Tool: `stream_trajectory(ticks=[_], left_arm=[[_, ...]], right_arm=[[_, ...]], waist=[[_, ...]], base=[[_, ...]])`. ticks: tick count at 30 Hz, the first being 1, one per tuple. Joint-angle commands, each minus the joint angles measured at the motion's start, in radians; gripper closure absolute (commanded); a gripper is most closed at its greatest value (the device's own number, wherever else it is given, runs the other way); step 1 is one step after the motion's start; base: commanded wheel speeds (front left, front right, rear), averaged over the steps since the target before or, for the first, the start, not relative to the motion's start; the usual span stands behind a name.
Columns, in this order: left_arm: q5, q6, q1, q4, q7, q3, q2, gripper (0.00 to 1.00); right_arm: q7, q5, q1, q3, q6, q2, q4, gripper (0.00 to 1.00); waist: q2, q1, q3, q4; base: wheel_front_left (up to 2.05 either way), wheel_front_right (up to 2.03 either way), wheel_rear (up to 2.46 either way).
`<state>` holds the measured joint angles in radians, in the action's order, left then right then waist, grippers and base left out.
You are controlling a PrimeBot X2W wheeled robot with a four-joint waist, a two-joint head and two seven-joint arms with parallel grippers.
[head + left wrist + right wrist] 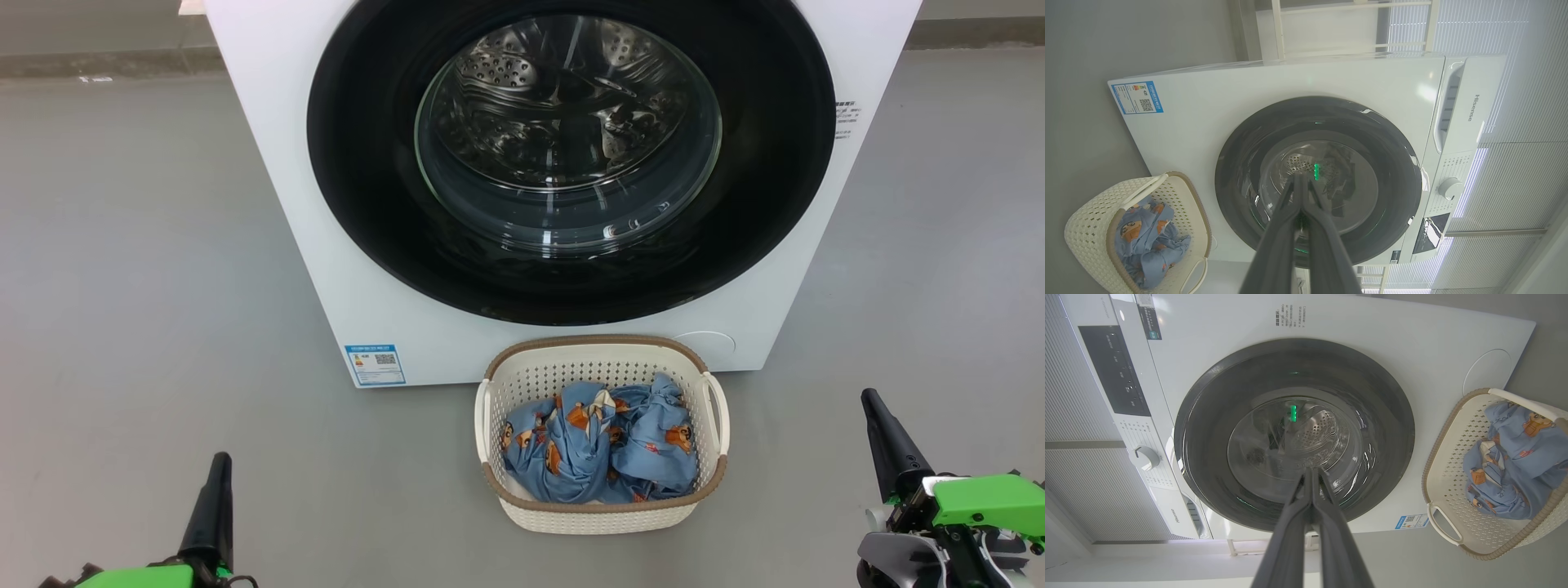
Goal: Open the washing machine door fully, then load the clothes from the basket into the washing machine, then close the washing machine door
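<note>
**A:** Where does everything stand?

**B:** The washing machine door (367, 163) sits shut against the washing machine (269, 122); the basket (596, 341) stands on the floor (147, 286) just in front of the machine, below the door; the clothes (596, 445) lie bundled inside it; nothing is loaded yet.

**A:** And the hands?

**B:** The left hand (219, 467) is low on the left and the right hand (870, 402) low on the right; both are well apart from the machine; each is clenched on nothing, fingers pressed tip to tip; both wrist views look along those fingers at the door's glass.

**A:** So opening comes first; how would you do it well?

**B:** I can't make out a handle or recess on the black ring, so I'd settle which edge carries the catch before committing; then I'd hook one hand behind that edge, not push on the glass; the gloss looks slippery, so a deep purchase seems wiser than a fingertip one; I'd pull along an arc about the hinge, not straight out.

**A:** What could go wrong?

**B:** The basket sits close under the door; the swing probably clears its rim, but a low arm could nudge it; I'd approach from the side and higher; I'd carry the door right round, leaving the drum mouth free for loading.
</note>
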<state>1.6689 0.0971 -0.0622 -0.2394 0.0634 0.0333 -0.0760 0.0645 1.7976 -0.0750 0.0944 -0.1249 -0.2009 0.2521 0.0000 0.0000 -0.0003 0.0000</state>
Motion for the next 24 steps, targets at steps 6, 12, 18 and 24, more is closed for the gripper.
stream_trajectory(ticks=[6,12,18,24], left_arm=[[-0.02,0.001,-0.044,0.029,0.011,0.034,-0.01,1.0],[-0.02,0.001,-0.044,0.029,0.012,0.035,-0.009,1.0],[-0.021,0.001,-0.044,0.029,0.012,0.036,-0.009,1.0],[-0.01,-0.003,0.029,-0.042,0.006,-0.002,0.012,0.0]], right_arm=[[0.007,0.009,-0.037,0.021,-0.006,-0.023,-0.03,1.0],[0.007,0.009,-0.037,0.021,-0.006,-0.023,-0.03,1.0],[0.007,0.009,-0.037,0.021,-0.006,-0.023,-0.03,1.0],[-0.001,-0.001,0.031,0.004,0.0,0.028,0.046,0.0]], waist=[[0.0,0.0,0.0,0.0],[0.0,0.0,0.0,0.0],[0.0,0.0,0.0,0.0],[0.0,0.0,0.0,0.0]], base=[[0.0,0.0,0.0],[0.0,0.0,0.0],[0.0,0.0,0.0],[0.0,0.0,0.0]])
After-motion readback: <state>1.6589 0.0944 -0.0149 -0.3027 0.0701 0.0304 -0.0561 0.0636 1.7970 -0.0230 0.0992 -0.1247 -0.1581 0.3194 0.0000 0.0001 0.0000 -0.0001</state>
